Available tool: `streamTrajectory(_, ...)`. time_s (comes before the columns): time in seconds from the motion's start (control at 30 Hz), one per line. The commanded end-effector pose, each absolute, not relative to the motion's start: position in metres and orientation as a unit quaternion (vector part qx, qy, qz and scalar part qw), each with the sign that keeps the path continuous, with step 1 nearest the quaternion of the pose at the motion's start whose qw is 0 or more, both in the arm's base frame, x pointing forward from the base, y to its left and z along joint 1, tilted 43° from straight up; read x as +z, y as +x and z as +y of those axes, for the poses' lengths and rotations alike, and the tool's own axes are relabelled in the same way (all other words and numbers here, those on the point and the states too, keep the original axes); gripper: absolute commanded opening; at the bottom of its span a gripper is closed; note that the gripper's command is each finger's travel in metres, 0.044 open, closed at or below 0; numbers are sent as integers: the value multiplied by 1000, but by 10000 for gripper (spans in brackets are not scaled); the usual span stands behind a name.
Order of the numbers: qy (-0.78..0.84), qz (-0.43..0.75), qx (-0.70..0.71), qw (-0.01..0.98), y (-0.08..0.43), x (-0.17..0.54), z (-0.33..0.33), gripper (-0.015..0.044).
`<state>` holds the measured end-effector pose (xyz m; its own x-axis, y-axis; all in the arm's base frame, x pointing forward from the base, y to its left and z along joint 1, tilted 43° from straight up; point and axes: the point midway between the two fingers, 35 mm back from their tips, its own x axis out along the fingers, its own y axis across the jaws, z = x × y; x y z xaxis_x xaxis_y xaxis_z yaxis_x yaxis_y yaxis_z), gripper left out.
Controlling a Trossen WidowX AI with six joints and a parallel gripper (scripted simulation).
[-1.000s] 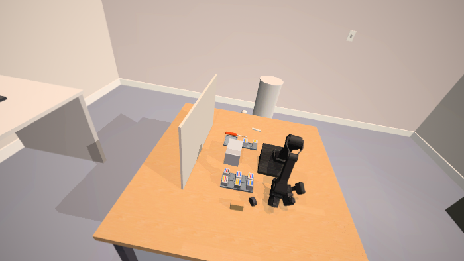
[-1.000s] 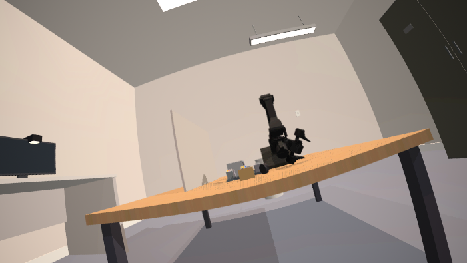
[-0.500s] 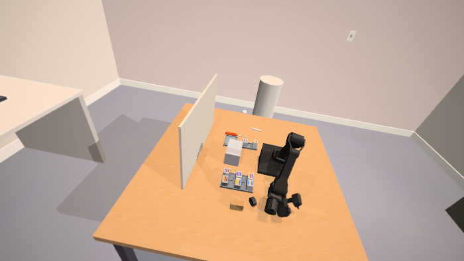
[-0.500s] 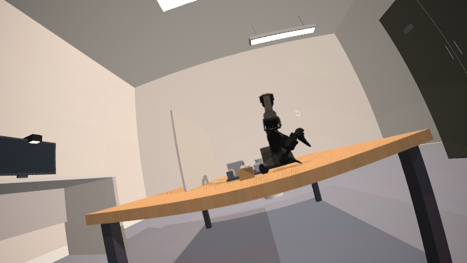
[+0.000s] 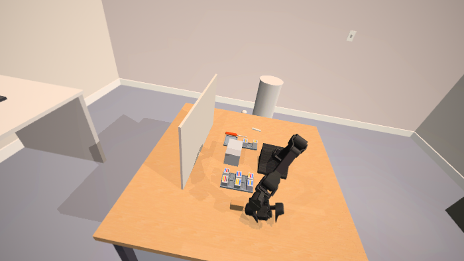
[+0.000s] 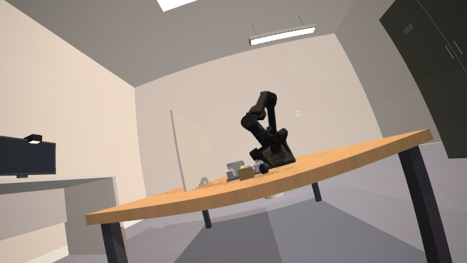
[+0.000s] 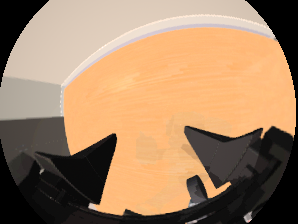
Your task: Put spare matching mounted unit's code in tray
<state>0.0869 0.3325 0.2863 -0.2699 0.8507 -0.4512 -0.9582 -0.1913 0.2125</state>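
The top view shows a wooden, light-brown surface (image 5: 149, 205) (image 6: 200, 197) (image 7: 150, 65) carrying a black jointed robot arm (image 5: 272, 180) (image 6: 263, 103), which stands on a dark rectangular base plate (image 5: 264, 154). The arm's black two-fingered tool (image 5: 267, 216) (image 6: 276, 156) (image 7: 150, 133) is released, its fingers spread wide with nothing between them, above the surface. The wrist view shows bare wood between the fingertips.

Near the tool lies a small tan rectangular block (image 5: 236, 205) (image 6: 246, 173). Beyond that block, a dark grey flat holder (image 5: 232, 188) bears six small grey blocks (image 5: 238, 182) (image 6: 230, 173) in two rows of three, their light tops striped in red, blue and yellow. Farther on stands a larger plain grey box (image 5: 233, 153) (image 6: 235, 165), and past it a second grey holder (image 5: 250, 146) with two small striped-top blocks (image 5: 254, 142). A shallow grey piece (image 5: 229, 141) sits partly behind the box.

Which block is the matching spare cannot be told; the codes are too small to read. A screwdriver with a red handle (image 5: 231, 134) lies by the shallow piece, and a thin white stick (image 5: 256, 129) lies apart from it. A tall cream panel (image 5: 199, 132) (image 6: 195, 150) stands upright to one side. In the exterior view, a short black cylinder (image 6: 263, 168) lies beside the tan block.
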Motion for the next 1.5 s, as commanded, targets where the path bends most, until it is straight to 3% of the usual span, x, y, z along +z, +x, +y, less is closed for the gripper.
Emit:
streamTrajectory(0.0,-108,219,711,660,145,298,318,440)
streamTrajectory(0.23,-127,246,612,741,247,290,276,440)
streamTrajectory(0.4,-100,329,535,772,307,260,227,440)
streamTrajectory(0.77,1,484,390,783,380,197,103,440)
streamTrajectory(1.0,102,567,313,755,396,155,10,440)
streamTrajectory(1.27,239,627,236,703,379,108,-98,440)
streamTrajectory(1.47,288,634,222,682,369,98,-125,440)
